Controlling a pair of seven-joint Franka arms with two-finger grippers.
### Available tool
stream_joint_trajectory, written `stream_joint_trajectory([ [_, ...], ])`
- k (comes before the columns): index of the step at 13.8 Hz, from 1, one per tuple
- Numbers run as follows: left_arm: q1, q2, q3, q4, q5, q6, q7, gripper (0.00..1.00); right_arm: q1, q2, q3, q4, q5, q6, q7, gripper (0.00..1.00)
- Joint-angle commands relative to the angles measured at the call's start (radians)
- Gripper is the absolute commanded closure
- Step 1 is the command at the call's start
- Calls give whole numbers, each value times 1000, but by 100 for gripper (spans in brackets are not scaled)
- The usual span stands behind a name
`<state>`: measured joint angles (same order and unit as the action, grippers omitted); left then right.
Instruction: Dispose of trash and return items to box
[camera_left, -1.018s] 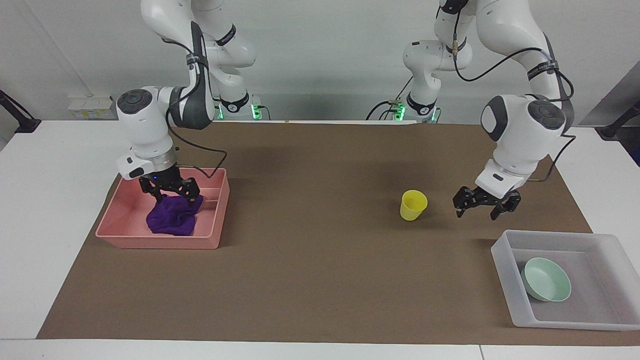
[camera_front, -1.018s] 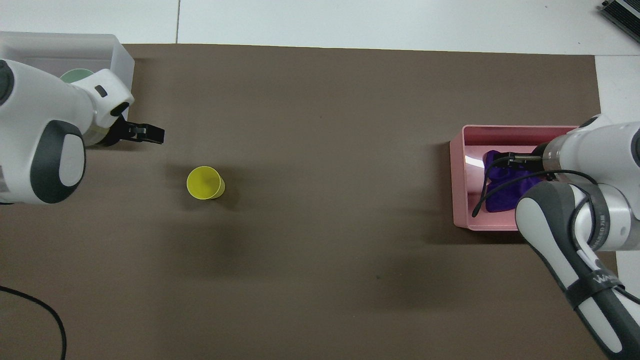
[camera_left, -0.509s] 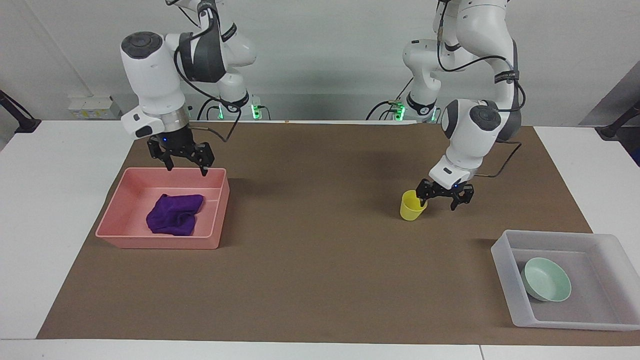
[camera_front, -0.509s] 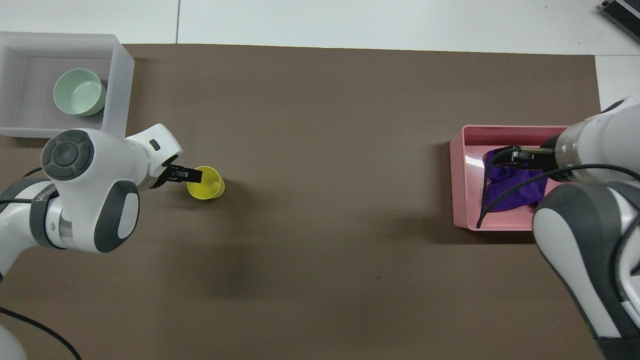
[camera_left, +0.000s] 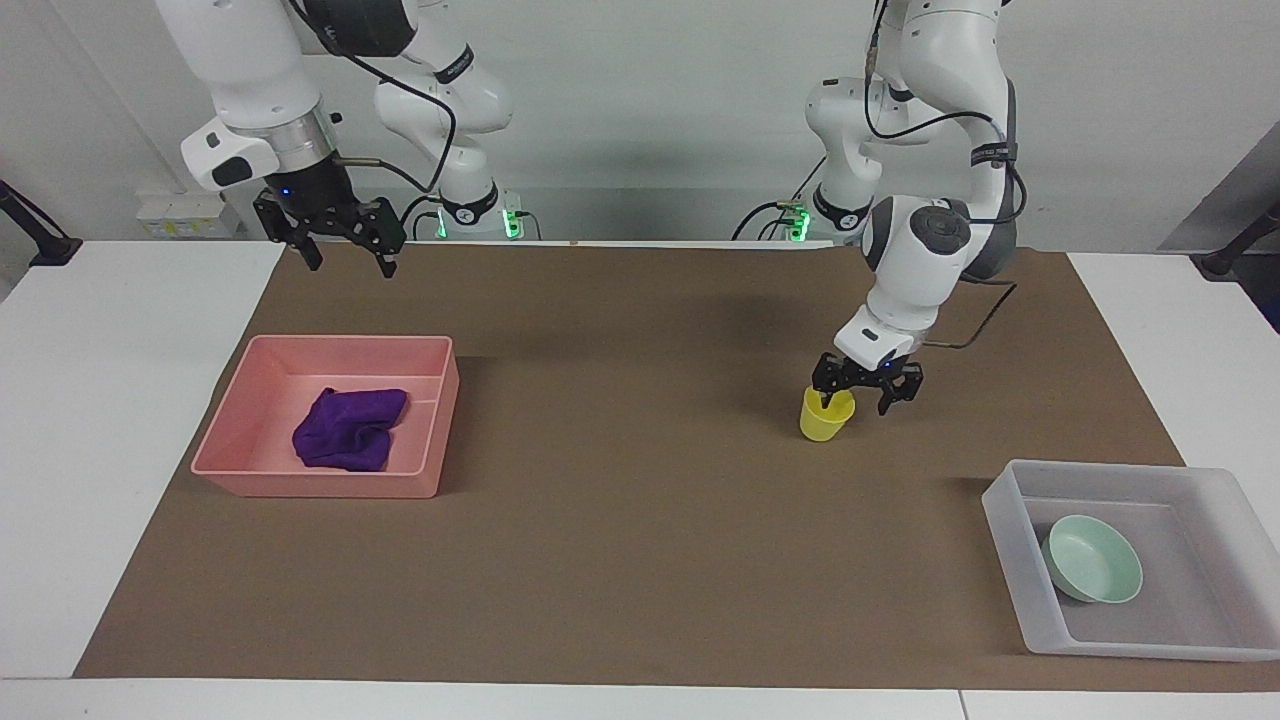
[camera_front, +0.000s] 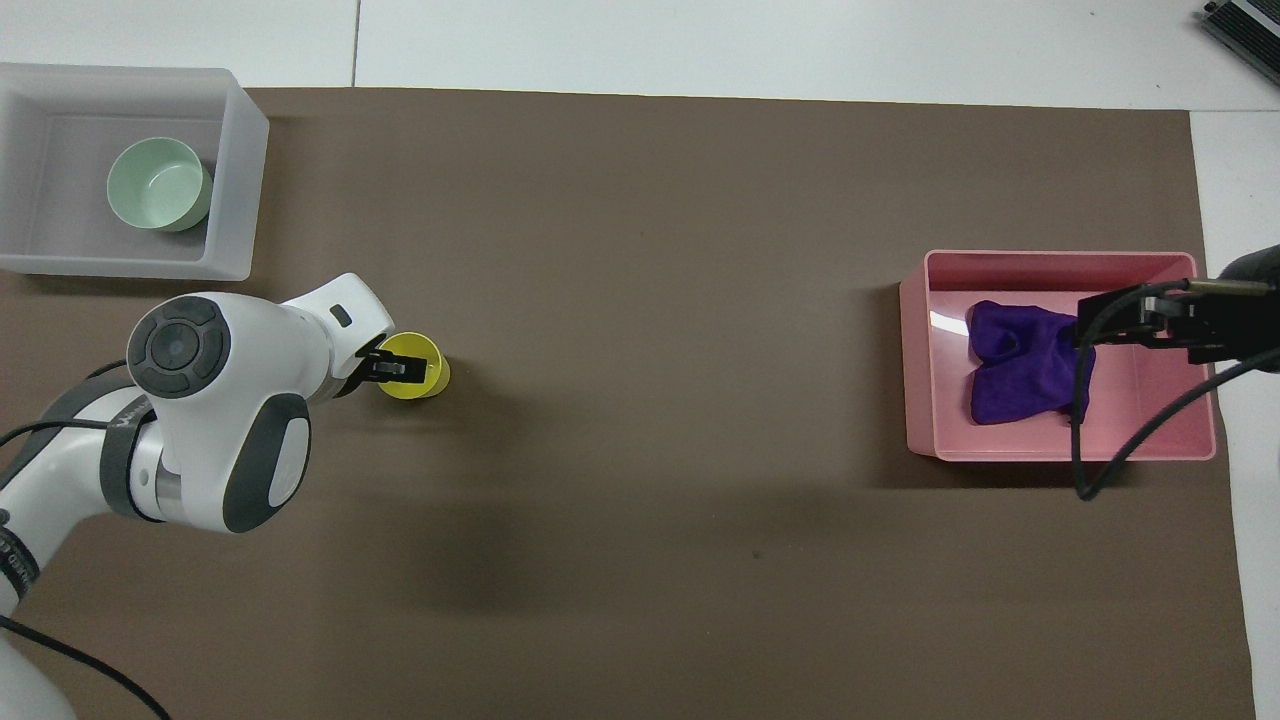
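Left gripper (camera_left: 866, 389) spread at cup (camera_left: 826, 414), one finger inside rim, one outside; cup upright on mat, nearer robots than box (camera_left: 1008, 519). Best: pinch wall squarely, lift straight. Right gripper (camera_left: 345, 247) spread, empty, waits above. Rag (camera_left: 348, 429) in bin (camera_left: 318, 484); bowl (camera_left: 1092, 572) in box.

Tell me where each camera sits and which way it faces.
Facing view: high across the table, facing both arms; left gripper open around the cup rim, right gripper raised, open.
Overhead view: above the middle of the table, looking down; left arm from bottom.
Shared: cup, rag in bin, bowl in box.
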<state>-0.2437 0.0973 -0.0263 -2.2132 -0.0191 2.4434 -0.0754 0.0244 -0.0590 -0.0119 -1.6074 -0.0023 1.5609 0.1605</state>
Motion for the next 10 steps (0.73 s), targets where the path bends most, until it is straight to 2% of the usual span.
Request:
stream_joint_trajectory([
  [1, -17, -14, 14, -29, 10, 34, -55, 100, -27, 19, 1, 79, 25, -77, -48, 0],
  [6, -9, -33, 14, -11, 10, 2, -61, 100, -37, -4, -5, 49, 7, -85, -117, 0],
  [10, 32, -24, 19, 140, 10, -139, -47, 100, -37, -18, -5, 23, -27, -76, -159, 0],
])
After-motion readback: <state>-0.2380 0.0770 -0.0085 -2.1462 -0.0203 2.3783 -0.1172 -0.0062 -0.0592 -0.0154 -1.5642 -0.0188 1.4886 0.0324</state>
